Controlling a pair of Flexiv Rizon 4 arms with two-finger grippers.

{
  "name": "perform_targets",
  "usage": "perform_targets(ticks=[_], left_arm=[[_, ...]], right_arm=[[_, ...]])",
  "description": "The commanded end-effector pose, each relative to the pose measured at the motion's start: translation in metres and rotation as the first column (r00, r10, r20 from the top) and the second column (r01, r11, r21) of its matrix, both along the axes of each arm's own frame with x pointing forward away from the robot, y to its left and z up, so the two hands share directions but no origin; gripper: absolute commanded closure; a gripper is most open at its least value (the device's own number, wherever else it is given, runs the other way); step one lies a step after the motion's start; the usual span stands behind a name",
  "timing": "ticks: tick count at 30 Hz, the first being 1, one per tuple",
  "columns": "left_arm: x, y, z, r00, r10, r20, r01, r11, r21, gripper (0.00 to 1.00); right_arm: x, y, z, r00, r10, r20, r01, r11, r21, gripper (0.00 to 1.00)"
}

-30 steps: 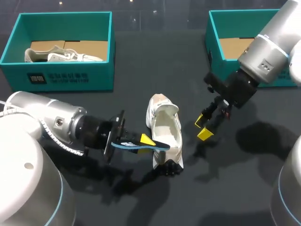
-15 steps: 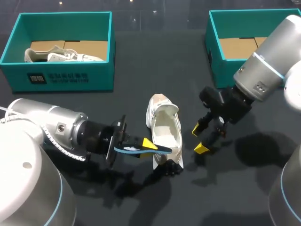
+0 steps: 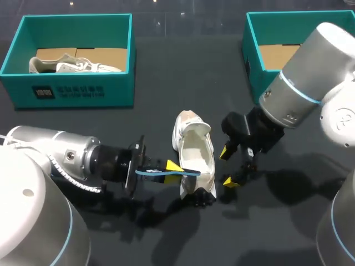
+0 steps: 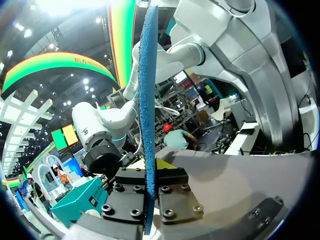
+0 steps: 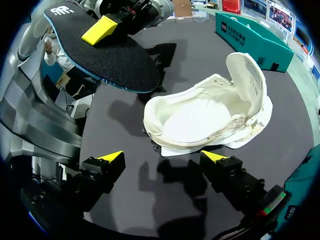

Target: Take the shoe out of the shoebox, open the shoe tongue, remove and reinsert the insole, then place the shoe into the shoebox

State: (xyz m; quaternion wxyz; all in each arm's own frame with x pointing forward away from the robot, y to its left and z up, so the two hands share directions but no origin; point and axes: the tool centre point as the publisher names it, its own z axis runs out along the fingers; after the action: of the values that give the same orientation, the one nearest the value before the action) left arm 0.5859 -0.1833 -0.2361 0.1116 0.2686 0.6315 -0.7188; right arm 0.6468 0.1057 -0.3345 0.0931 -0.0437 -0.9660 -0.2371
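White shoe [image 3: 195, 158] out on table, frame centre, tongue open. Insole [image 3: 166, 172] out, pinched by left gripper [image 3: 173, 166]. Right gripper [image 3: 226, 167] spread beside shoe. Remaining, likely: reinsertion, then boxing.

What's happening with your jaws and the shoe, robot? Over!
Left jaws shut on flat black blue-edged insole. Right jaws open, empty, beside white fabric shoe. Shoe on dark table, tongue open. Nothing blocking its opening.
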Motion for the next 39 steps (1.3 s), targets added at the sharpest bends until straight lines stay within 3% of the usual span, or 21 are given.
perform_targets(ticks=[1, 8, 13, 19, 39], left_arm=[[-0.001, 0.002, 0.001, 1.000, 0.001, 0.001, -0.001, 1.000, 0.001, 1.00], [-0.001, -0.003, -0.004, 0.999, 0.016, 0.029, -0.017, 1.000, 0.019, 1.00], [0.000, -0.002, -0.006, 1.000, -0.003, 0.010, 0.003, 1.000, 0.003, 1.00], [0.000, -0.002, -0.008, 0.999, 0.019, 0.027, -0.018, 1.000, -0.010, 1.00], [0.010, -0.004, -0.014, 0.998, 0.066, 0.008, -0.066, 0.998, -0.014, 1.00]], right_arm=[[-0.006, 0.007, 0.001, 1.000, -0.012, 0.024, 0.013, 0.999, -0.034, 0.00], [-0.006, 0.007, 0.001, 1.000, -0.012, 0.024, 0.013, 0.999, -0.034, 0.00], [0.007, -0.001, -0.001, 0.996, 0.016, 0.087, -0.015, 1.000, -0.010, 0.00], [0.018, -0.001, -0.005, 0.992, 0.032, 0.126, -0.024, 0.998, -0.065, 0.00], [0.039, 0.002, -0.028, 0.992, 0.012, 0.128, -0.004, 0.998, -0.058, 0.00]])
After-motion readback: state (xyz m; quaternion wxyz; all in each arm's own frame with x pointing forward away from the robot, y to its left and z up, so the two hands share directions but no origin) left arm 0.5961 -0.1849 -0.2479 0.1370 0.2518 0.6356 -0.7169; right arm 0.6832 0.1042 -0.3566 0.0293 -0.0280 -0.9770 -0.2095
